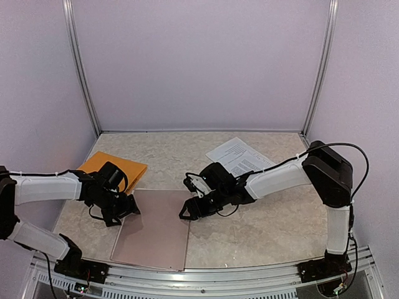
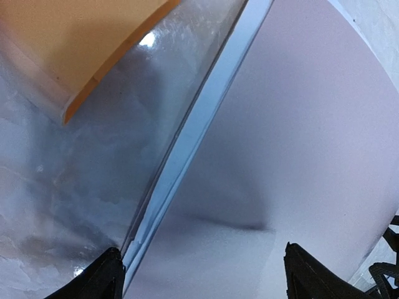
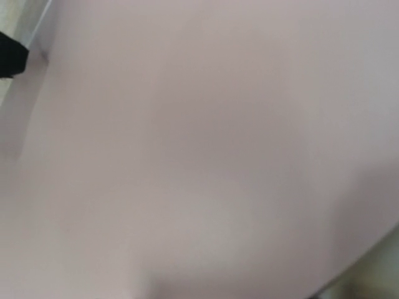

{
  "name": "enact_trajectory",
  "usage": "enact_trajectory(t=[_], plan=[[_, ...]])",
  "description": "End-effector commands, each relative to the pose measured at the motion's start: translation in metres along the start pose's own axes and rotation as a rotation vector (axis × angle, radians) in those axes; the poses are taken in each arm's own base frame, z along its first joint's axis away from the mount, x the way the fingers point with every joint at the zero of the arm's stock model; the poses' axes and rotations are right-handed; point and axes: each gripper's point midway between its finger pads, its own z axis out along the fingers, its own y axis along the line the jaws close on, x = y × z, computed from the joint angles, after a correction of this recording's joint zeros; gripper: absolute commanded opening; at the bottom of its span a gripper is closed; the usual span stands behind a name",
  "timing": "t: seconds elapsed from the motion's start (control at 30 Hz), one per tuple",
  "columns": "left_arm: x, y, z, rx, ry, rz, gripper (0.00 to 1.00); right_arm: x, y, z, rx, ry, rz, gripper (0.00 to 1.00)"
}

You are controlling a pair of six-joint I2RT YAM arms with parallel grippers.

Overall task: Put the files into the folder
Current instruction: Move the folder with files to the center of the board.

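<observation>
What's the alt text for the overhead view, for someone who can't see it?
A flat pink folder lies on a marbled table between the left gripper and right gripper, both open at its side edges. Printed papers lie back right, an orange envelope back left.

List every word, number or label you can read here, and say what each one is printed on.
Printed sheets: blocks of black text, too small to read.
Pink folder: no writing seen.
Orange envelope: no writing seen.
No text is readable in any view.
</observation>
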Motion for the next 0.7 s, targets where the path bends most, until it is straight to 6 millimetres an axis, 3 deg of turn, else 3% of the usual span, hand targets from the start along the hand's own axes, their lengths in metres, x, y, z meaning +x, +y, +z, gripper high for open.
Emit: enact_trajectory(t=[0.0,0.27,0.67], plan=[[-0.001,0.016,-0.005,-0.026,-0.038,-0.021,0.85,0.028,-0.013,0.019,0.024,0.09,0.036,0.63],[-0.014,0.014,-0.038,0.059,-0.149,-0.018,0.85,0.028,-0.012,0.02,0.018,0.099,0.035,0.62],[0.001,0.016,0.013,0.01,0.041,-0.02,0.83,0.025,-0.01,0.016,0.019,0.095,0.038,0.61]])
